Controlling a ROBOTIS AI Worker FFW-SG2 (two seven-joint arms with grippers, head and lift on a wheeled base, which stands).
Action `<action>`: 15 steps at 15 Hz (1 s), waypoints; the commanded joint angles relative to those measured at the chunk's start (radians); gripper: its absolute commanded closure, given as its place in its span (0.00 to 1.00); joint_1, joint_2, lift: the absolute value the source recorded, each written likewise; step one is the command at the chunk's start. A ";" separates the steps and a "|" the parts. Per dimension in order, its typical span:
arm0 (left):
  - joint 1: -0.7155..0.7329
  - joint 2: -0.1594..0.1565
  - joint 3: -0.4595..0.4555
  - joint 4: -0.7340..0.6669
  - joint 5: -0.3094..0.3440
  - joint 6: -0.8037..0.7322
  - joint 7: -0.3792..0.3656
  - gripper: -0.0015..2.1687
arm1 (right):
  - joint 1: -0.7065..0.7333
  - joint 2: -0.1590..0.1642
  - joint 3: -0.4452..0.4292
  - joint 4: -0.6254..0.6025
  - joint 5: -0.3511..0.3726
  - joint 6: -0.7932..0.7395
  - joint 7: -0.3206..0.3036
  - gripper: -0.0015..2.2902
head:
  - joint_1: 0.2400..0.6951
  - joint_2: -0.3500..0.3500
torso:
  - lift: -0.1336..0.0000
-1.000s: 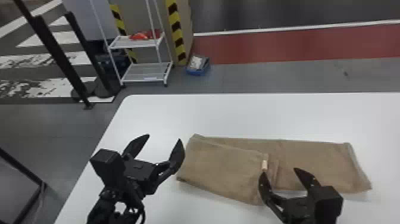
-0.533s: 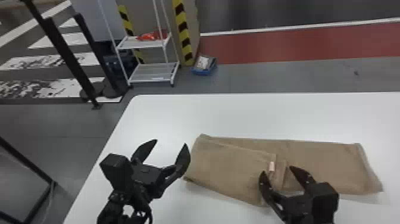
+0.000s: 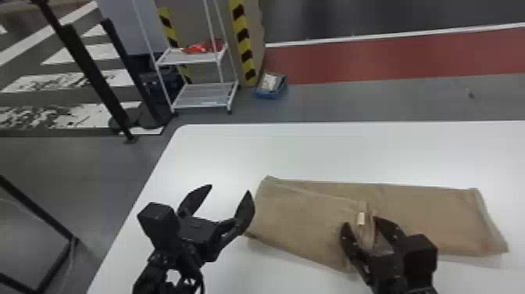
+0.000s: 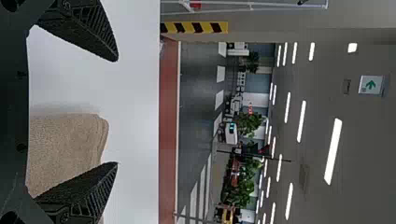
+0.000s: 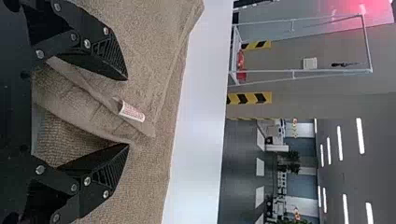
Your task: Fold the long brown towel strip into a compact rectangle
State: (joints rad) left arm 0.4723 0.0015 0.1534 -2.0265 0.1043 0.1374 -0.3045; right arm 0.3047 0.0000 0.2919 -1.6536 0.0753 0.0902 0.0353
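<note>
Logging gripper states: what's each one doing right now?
Left gripper: open, beside the towel.
Right gripper: open over the towel, nothing clamped.

In the head view a white table (image 3: 312, 152), its rounded corner at ten o'clock, carries the brown towel strip (image 3: 304, 219), its folded-over part toward nine o'clock, the other end pointing toward three o'clock

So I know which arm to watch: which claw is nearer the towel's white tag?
Right. The right claw is open right by the white tag; the left claw is away by the towel's left end.
</note>
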 commanded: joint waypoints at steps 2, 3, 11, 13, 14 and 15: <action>0.000 -0.004 0.000 0.000 0.000 0.003 -0.001 0.04 | -0.006 0.001 0.009 -0.005 0.000 -0.002 0.000 0.25 | 1.00 0.85 | 0.18; 0.000 -0.004 0.000 0.000 0.000 0.000 -0.001 0.04 | -0.006 0.001 0.010 -0.005 0.000 -0.002 0.000 0.30 | 1.00 0.85 | 0.18; 0.000 -0.004 0.006 0.012 0.000 0.000 -0.004 0.04 | 0.037 0.001 -0.005 -0.068 0.000 0.013 -0.002 0.10 | 1.00 0.86 | 0.18; 0.000 -0.004 0.006 0.014 0.000 0.000 -0.004 0.04 | 0.022 0.001 -0.005 -0.054 0.006 0.056 -0.002 0.10 | 1.00 0.85 | 0.18; 0.000 -0.004 0.006 0.015 0.000 0.000 -0.004 0.04 | 0.011 0.001 -0.005 -0.040 0.015 0.063 -0.002 0.11 | 1.00 0.85 | 0.18; 0.000 -0.004 0.006 0.015 0.000 0.000 -0.005 0.04 | 0.001 0.001 -0.002 -0.031 0.020 0.072 -0.002 0.11 | 1.00 0.85 | 0.18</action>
State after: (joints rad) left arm 0.4725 0.0015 0.1595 -2.0116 0.1043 0.1374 -0.3083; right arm 0.3208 0.0000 0.2874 -1.6996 0.0870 0.1483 0.0337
